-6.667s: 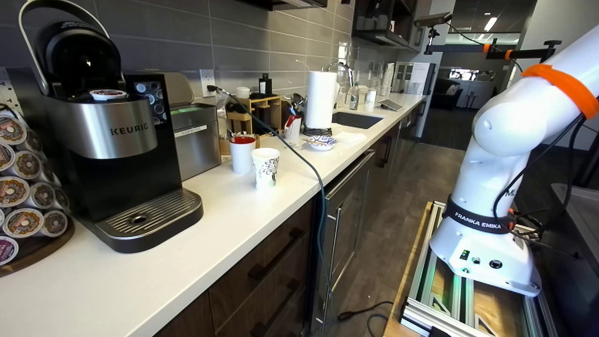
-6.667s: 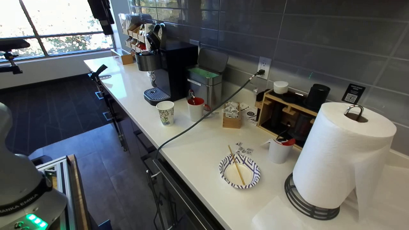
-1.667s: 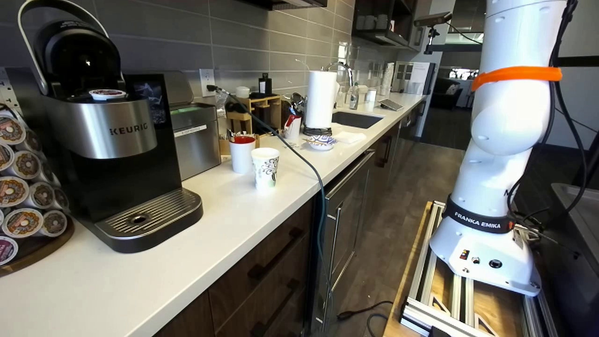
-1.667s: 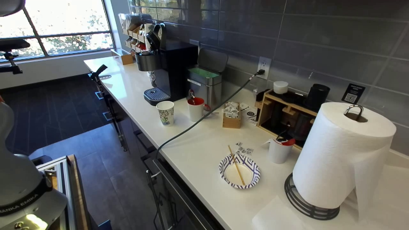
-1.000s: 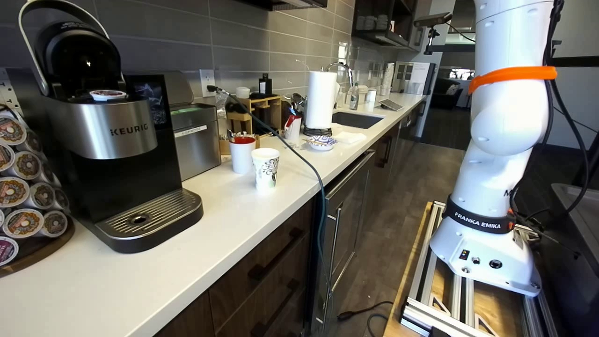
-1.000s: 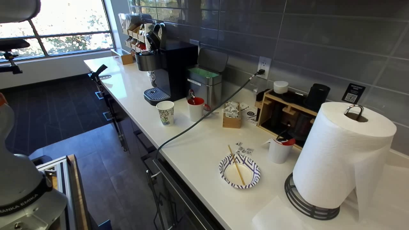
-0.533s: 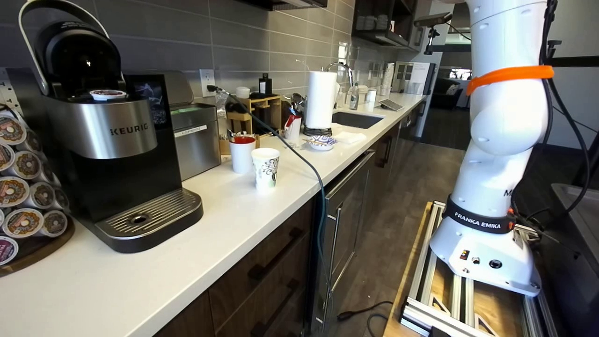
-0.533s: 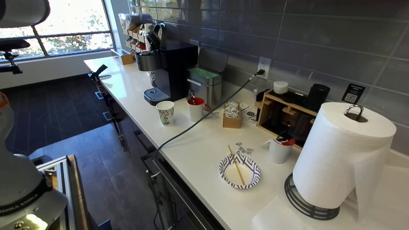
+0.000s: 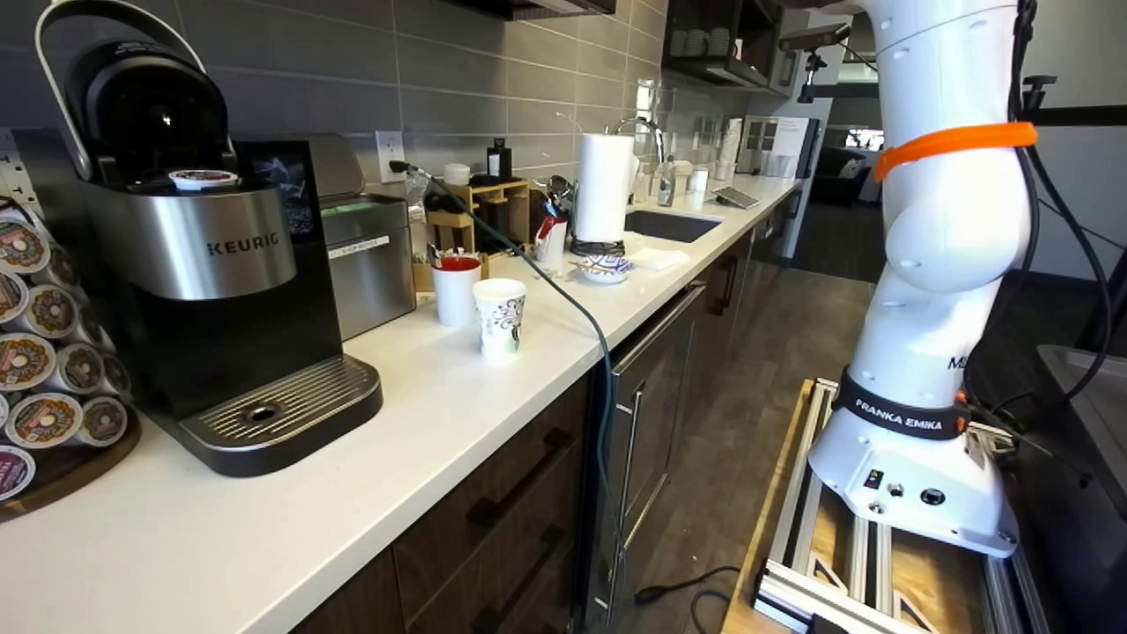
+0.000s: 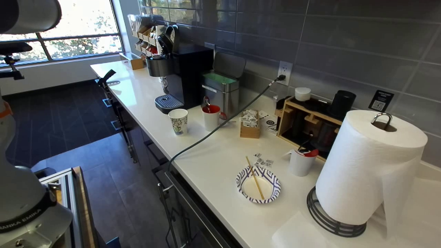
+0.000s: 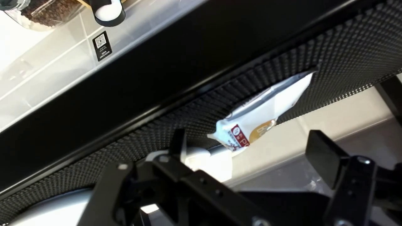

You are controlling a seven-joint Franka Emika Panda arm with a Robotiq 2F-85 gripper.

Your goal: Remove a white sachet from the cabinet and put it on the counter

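The white sachet (image 11: 267,108), with red and yellow print, lies against the dark mesh of the cabinet (image 11: 150,84) in the wrist view. Part of it sticks out past the mesh edge. My gripper (image 11: 251,147) is open, its two black fingers wide apart, with nothing between them touching. The sachet's near end appears between the fingers but apart from them. The cabinet's dark lower edge (image 9: 537,9) shows at the top of an exterior view. The white counter (image 9: 440,414) runs below it, also in an exterior view (image 10: 213,155). The gripper is outside both exterior views.
On the counter stand a coffee machine (image 9: 202,238), a paper cup (image 10: 178,122), a red-lined cup (image 10: 211,119), a patterned bowl (image 10: 258,186) and a paper towel roll (image 10: 372,168). A power cable (image 10: 220,125) crosses the counter. A sign (image 11: 102,46) appears upside down.
The arm has swung upright from its right-leaning pose. Its upper part has moved left in an exterior view and entered the top left corner of an exterior view. Counter items look unmoved.
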